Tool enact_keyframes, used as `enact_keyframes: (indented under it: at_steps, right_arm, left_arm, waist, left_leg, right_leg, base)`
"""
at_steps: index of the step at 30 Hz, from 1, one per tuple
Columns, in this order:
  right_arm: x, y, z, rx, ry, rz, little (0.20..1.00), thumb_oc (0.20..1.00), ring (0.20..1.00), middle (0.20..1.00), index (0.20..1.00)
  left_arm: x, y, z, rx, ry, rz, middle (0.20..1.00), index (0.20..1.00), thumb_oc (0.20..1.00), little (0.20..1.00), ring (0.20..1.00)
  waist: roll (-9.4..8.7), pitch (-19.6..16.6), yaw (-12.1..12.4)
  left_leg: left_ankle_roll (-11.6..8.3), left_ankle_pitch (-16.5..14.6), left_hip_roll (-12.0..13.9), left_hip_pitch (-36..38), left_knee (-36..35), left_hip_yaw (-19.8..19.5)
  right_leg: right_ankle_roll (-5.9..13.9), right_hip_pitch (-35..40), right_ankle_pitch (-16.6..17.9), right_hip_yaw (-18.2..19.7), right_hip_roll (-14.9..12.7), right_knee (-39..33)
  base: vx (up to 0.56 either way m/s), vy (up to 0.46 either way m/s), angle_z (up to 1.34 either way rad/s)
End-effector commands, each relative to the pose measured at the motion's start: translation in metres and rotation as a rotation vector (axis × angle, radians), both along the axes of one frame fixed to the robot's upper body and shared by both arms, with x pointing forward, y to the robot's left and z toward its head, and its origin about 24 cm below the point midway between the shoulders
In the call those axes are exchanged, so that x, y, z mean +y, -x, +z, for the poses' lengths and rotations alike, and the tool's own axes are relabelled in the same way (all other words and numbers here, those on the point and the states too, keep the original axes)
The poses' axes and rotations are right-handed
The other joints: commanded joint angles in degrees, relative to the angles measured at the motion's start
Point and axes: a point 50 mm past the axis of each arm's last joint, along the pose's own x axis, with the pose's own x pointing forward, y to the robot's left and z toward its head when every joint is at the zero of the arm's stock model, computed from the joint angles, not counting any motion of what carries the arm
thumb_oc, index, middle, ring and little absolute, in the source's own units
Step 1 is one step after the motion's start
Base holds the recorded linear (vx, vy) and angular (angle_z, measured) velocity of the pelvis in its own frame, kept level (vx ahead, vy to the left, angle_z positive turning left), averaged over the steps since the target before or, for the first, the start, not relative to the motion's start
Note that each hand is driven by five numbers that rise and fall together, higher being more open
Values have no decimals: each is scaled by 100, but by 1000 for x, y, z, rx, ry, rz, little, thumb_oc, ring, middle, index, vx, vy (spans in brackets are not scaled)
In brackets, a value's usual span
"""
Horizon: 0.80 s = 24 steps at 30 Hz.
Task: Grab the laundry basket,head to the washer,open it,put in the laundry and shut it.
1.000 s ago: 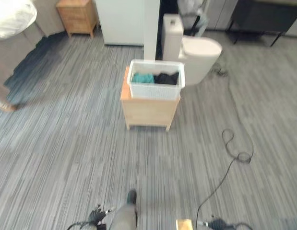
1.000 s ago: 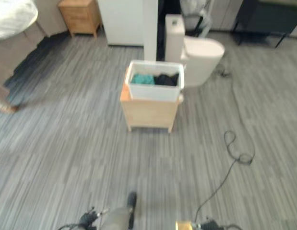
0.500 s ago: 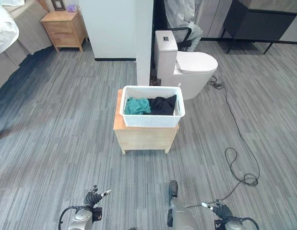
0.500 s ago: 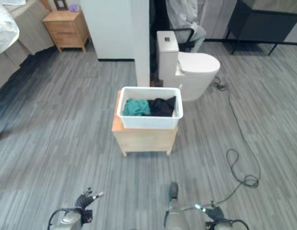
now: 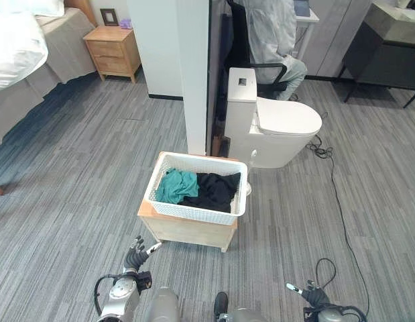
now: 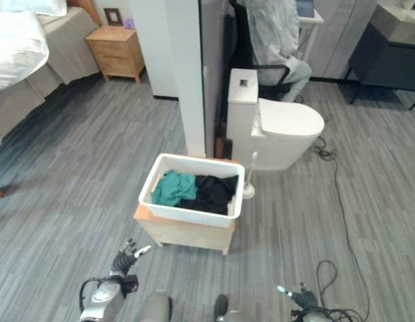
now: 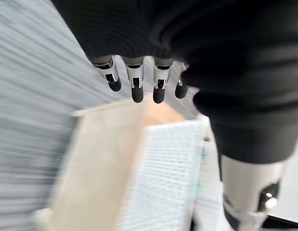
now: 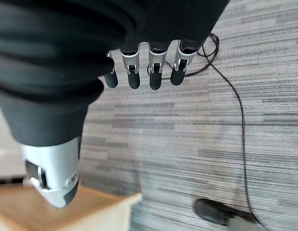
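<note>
The white perforated plastic laundry basket [image 5: 196, 196], holding a teal garment [image 5: 175, 185] and black clothes [image 5: 214, 190], sits on a low light-wood counter [image 5: 187, 230] at 12 o'clock. The left hand [image 5: 137, 255] at 7 o'clock and the right hand [image 5: 313, 296] at 5 o'clock hang released, fingers straight, grasping nothing.

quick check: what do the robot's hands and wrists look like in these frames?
Both match: the left hand and right hand have silver fingers with dark tips in a row, plus a thicker silver thumb with a dark end. A dark ribbed cover wraps each hand's back and wrist.
</note>
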Motion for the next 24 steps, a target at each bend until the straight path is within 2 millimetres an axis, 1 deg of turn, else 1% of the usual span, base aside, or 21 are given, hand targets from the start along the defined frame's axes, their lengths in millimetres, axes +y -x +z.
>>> enact_keyframes:
  at_steps: [1, 2, 3, 4, 5, 6, 8, 9, 10, 11, 12, 13, 14, 16, 17, 19, 20, 21, 22, 23, 24]
  right_arm:
    - [-29, -2, 16, -79, 68, -100, 1000, 1000, 1000, 1000, 1000]
    - [-34, -5, 21, -135, 58, -148, 1000, 1000, 1000, 1000, 1000]
    - [-34, -4, 21, -133, 58, -148, 1000, 1000, 1000, 1000, 1000]
    - [-41, -6, 27, -173, 61, -187, 1000, 1000, 1000, 1000, 1000]
    - [-41, -5, 27, -172, 60, -187, 1000, 1000, 1000, 1000, 1000]
    - [-44, -9, 31, -191, 64, -184, 1000, 1000, 1000, 1000, 1000]
    - [-54, -25, 45, -245, 93, -160, 1000, 1000, 1000, 1000, 1000]
    - [-54, -25, 45, -245, 93, -159, 1000, 1000, 1000, 1000, 1000]
    - [-57, -33, 52, -271, 105, -142, 1000, 1000, 1000, 1000, 1000]
    - [-61, -49, 66, -322, 137, -102, 1000, 1000, 1000, 1000, 1000]
    - [-61, -49, 66, -322, 137, -102, 1000, 1000, 1000, 1000, 1000]
    - [-63, -73, 87, -409, 169, -53, 1000, 1000, 1000, 1000, 1000]
    - [-63, -74, 87, -410, 169, -53, 1000, 1000, 1000, 1000, 1000]
    - [-65, -93, 104, -465, 201, -14, 1000, 1000, 1000, 1000, 1000]
    - [-66, -107, 117, -492, 237, 34, 1000, 1000, 1000, 1000, 1000]
    - [-70, -135, 146, -545, 329, 102, 1000, 1000, 1000, 1000, 1000]
    - [-69, -151, 162, -578, 361, 128, 1000, 1000, 1000, 1000, 1000]
    - [-58, -180, 190, -636, 411, 194, 1000, 1000, 1000, 1000, 1000]
    - [-58, -182, 192, -642, 412, 193, 1000, 1000, 1000, 1000, 1000]
    - [-51, -200, 209, -662, 442, 229, 1000, 1000, 1000, 1000, 1000]
    - [-47, -208, 217, -675, 449, 237, 1000, 1000, 1000, 1000, 1000]
  left_arm:
    - [11, -13, 42, -181, -174, -55, 1000, 1000, 1000, 1000, 1000]
    - [14, -15, 58, -233, -248, -98, 1000, 1000, 1000, 1000, 1000]
    - [14, -14, 57, -231, -249, -99, 1000, 1000, 1000, 1000, 1000]
    - [20, -15, 68, -253, -322, -134, 1000, 1000, 1000, 1000, 1000]
    - [20, -15, 68, -252, -322, -135, 1000, 1000, 1000, 1000, 1000]
    - [25, -15, 72, -254, -351, -129, 1000, 1000, 1000, 1000, 1000]
    - [35, -17, 84, -272, -410, -108, 1000, 1000, 1000, 1000, 1000]
    - [35, -17, 84, -272, -410, -108, 1000, 1000, 1000, 1000, 1000]
    - [40, -19, 88, -271, -445, -102, 1000, 1000, 1000, 1000, 1000]
    - [45, -25, 98, -283, -514, -102, 1000, 1000, 1000, 1000, 1000]
    - [45, -25, 98, -283, -514, -102, 1000, 1000, 1000, 1000, 1000]
    - [46, -37, 110, -319, -543, -89, 1000, 1000, 1000, 1000, 1000]
    - [46, -37, 111, -321, -543, -88, 1000, 1000, 1000, 1000, 1000]
    - [42, -51, 122, -358, -560, -102, 1000, 1000, 1000, 1000, 1000]
    - [40, -59, 128, -375, -571, -108, 1000, 1000, 1000, 1000, 1000]
    - [35, -85, 145, -411, -607, -98, 1000, 1000, 1000, 1000, 1000]
    - [28, -102, 151, -415, -621, -110, 1000, 1000, 1000, 1000, 1000]
    - [13, -127, 167, -437, -595, -119, 1000, 1000, 1000, 1000, 1000]
    - [12, -130, 169, -444, -594, -115, 1000, 1000, 1000, 1000, 1000]
    - [1, -147, 179, -441, -573, -122, 1000, 1000, 1000, 1000, 1000]
    - [-2, -155, 184, -440, -566, -115, 1000, 1000, 1000, 1000, 1000]
  waist:
    - [249, -88, 144]
    - [289, -193, 151]
    - [287, -197, 153]
    - [286, -262, 159]
    - [281, -258, 171]
    - [291, -306, 169]
    - [288, -356, 209]
    - [285, -348, 214]
    - [266, -367, 221]
    - [245, -380, 236]
    - [244, -375, 238]
    - [227, -332, 229]
    - [228, -324, 231]
    - [208, -232, 237]
    - [197, -119, 242]
    - [209, 128, 226]
    - [204, 270, 208]
    - [204, 506, 172]
    - [210, 527, 168]
    - [216, 657, 148]
    - [210, 730, 142]
  left_leg:
    - [89, -22, 233, 552, 8, 215]
    - [60, -92, 154, 638, -49, 156]
    - [61, -95, 151, 646, -50, 158]
    - [55, -120, 138, 723, -102, 302]
    - [57, -117, 134, 748, -119, 315]
    - [63, -160, 116, 823, -157, 360]
    - [86, -242, 47, 994, -214, 457]
    - [88, -245, 43, 1004, -215, 466]
    - [92, -270, 39, 1021, -202, 495]
    - [109, -318, 25, 1070, -238, 523]
    - [110, -318, 24, 1076, -242, 528]
    - [122, -344, 19, 1053, -256, 544]
    - [123, -345, 19, 1046, -253, 547]
    - [126, -339, 28, 911, -204, 524]
    - [126, -330, 38, 795, -182, 497]
    - [126, -306, 51, 465, -88, 437]
    - [121, -281, 62, 272, 2, 413]
    - [111, -212, 72, 23, 64, 397]
    - [111, -210, 74, -12, 80, 390]
    - [107, -132, 74, -165, 88, 384]
    - [104, -93, 82, -240, 89, 376]
  right_leg:
    - [710, -141, -330, 302, -652, 519]
    - [748, -64, -288, 304, -731, 418]
    - [750, -52, -284, 303, -733, 405]
    - [778, 62, -277, 269, -827, 310]
    - [781, 78, -273, 277, -831, 299]
    - [804, 116, -265, 290, -874, 276]
    - [859, 184, -255, 329, -980, 259]
    - [862, 189, -257, 337, -985, 258]
    - [876, 198, -249, 327, -1010, 259]
    - [901, 194, -251, 347, -1039, 259]
    - [902, 195, -252, 351, -1041, 260]
    - [918, 109, -234, 386, -1056, 277]
    - [919, 98, -235, 390, -1056, 284]
    - [927, -66, -213, 407, -1061, 332]
    - [931, -195, -187, 416, -1066, 364]
    - [937, -551, -136, 427, -1065, 476]
    - [938, -730, -96, 432, -1064, 533]
    - [940, -1031, -20, 437, -1049, 634]
    - [939, -1066, -22, 436, -1048, 654]
    - [932, -1266, 27, 446, -1035, 709]
    - [931, -1354, 43, 439, -1019, 732]
  base:
    - [252, 113, -38]
    - [125, 32, -50]
    - [228, 71, -62]
    - [112, 39, -26]
    - [183, 68, -6]
    - [131, 54, 19]
    - [184, 74, -6]
    - [136, 46, -23]
    - [119, 32, -12]
    - [120, 31, -4]
    - [92, 38, -3]
    - [0, 0, 0]
    - [0, 0, 0]
    - [-100, -14, -3]
    - [-227, -30, 0]
    - [-306, -32, 1]
    - [-411, -28, 0]
    - [-317, -19, 0]
    - [-302, 8, -8]
    - [-155, 7, -8]
    - [-199, 8, -11]
